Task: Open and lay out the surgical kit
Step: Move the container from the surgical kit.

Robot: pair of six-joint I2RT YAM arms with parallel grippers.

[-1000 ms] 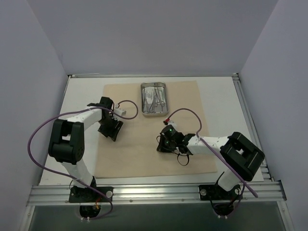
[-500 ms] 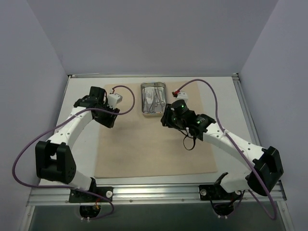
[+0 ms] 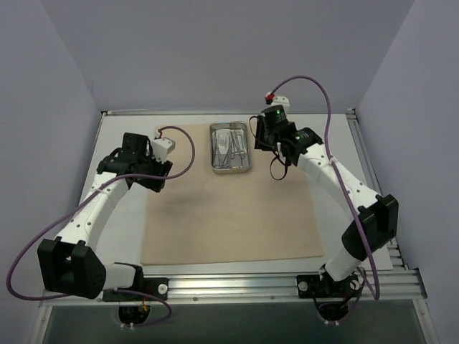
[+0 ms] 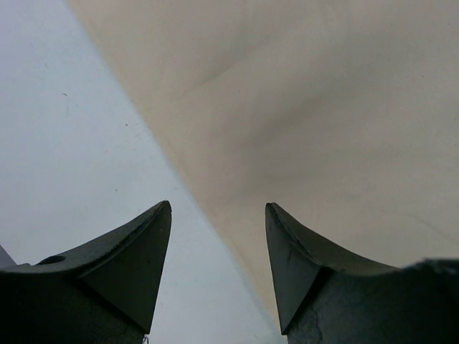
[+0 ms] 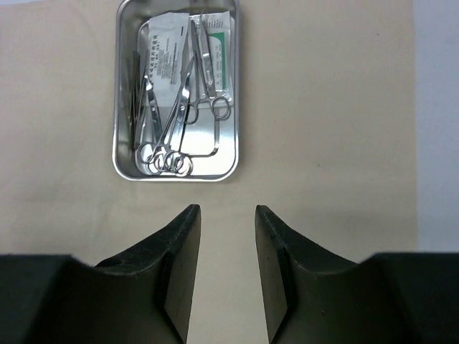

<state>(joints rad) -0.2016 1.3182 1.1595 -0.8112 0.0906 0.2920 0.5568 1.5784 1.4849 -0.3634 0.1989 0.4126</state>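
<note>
The surgical kit lies opened out. Its beige cloth wrap [image 3: 229, 215] is spread flat on the white table. At the back of the cloth stands the small steel tray [image 3: 231, 171], holding scissor-handled instruments [image 5: 168, 136] and clear packets [image 5: 168, 50]. My left gripper [image 3: 153, 180] hangs open over the cloth's left edge [image 4: 323, 107], with table under its left finger and nothing held [image 4: 217, 204]. My right gripper [image 3: 263, 143] hovers just right of the tray, open and empty [image 5: 227, 208]. The tray [image 5: 176, 176] sits ahead and left of it.
White tabletop [image 3: 122, 136] borders the cloth on the left, back and right. Metal rails run along the right side [image 3: 366, 165] and front [image 3: 229, 287]. Purple cables [image 3: 315, 86] loop off both wrists. Pale walls close in three sides.
Both arms swung upward. The right gripper left the cloth's middle, moved to the tray's right side and opened. The left gripper rose over the cloth's left edge.
</note>
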